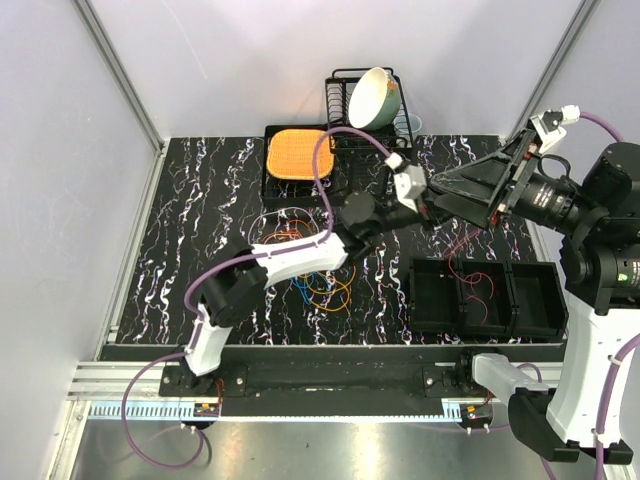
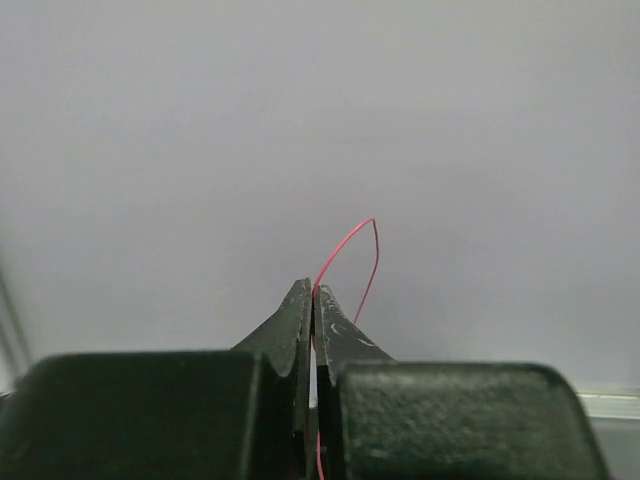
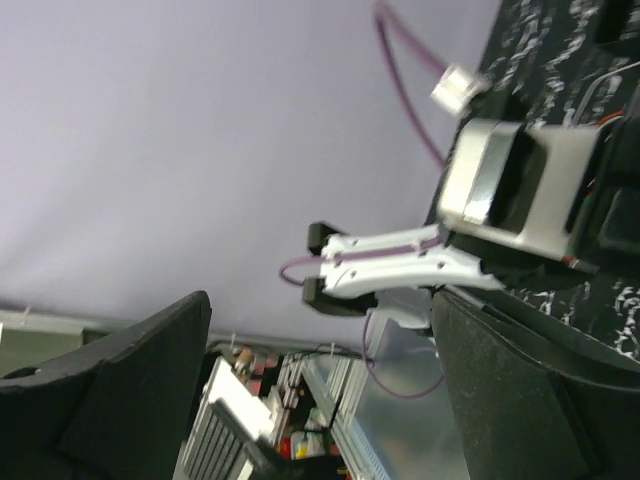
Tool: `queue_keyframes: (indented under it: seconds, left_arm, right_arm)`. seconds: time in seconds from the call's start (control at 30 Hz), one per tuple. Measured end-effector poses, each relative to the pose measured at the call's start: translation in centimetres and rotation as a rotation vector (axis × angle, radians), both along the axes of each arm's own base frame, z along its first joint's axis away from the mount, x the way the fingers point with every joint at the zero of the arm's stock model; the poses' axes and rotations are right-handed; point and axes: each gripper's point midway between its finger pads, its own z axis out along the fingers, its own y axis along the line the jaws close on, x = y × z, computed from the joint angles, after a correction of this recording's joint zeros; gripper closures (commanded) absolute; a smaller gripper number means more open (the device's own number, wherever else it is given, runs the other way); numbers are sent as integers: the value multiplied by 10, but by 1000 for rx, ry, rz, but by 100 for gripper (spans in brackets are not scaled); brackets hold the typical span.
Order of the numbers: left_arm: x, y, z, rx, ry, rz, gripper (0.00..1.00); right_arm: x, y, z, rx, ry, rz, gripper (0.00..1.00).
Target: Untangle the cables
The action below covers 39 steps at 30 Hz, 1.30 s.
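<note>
The cables [image 1: 312, 280] lie in a loose pile of orange, blue and red loops on the dark marbled table, below my left arm. My left gripper [image 1: 428, 208] is lifted above the table right of the pile. In the left wrist view my left gripper [image 2: 313, 290] is shut on one thin red cable [image 2: 350, 250], which arcs up past the fingertips. A red strand [image 1: 452, 252] hangs down from there towards the black tray. My right gripper [image 1: 440, 197] points left, close to the left gripper. In the right wrist view my right gripper [image 3: 320, 296] is open with nothing between its fingers.
A black tray with three compartments [image 1: 535, 300] sits at the front right, with red wire in it. At the back stand a dish rack [image 1: 340, 85] holding a bowl [image 1: 372, 98] and an orange pad [image 1: 297, 152] on a black tray.
</note>
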Motion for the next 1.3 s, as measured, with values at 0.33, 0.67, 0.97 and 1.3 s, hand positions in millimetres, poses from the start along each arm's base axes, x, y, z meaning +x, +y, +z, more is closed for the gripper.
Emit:
queue_keyframes:
  seconds: [0.33, 0.67, 0.97, 1.3]
  left_arm:
    - [-40, -54, -44, 76, 81, -89, 100]
    - [-50, -84, -91, 156, 141, -103, 100]
    - [-33, -110, -138, 241, 212, -82, 100]
    - [-14, -101, -226, 445, 363, 52, 100]
  right_arm:
    - [29, -31, -41, -165, 77, -279, 3]
    - [40, -49, -65, -272, 119, -384, 3]
    - [50, -56, -73, -308, 129, -412, 3]
    - [58, -59, -88, -335, 166, -417, 3]
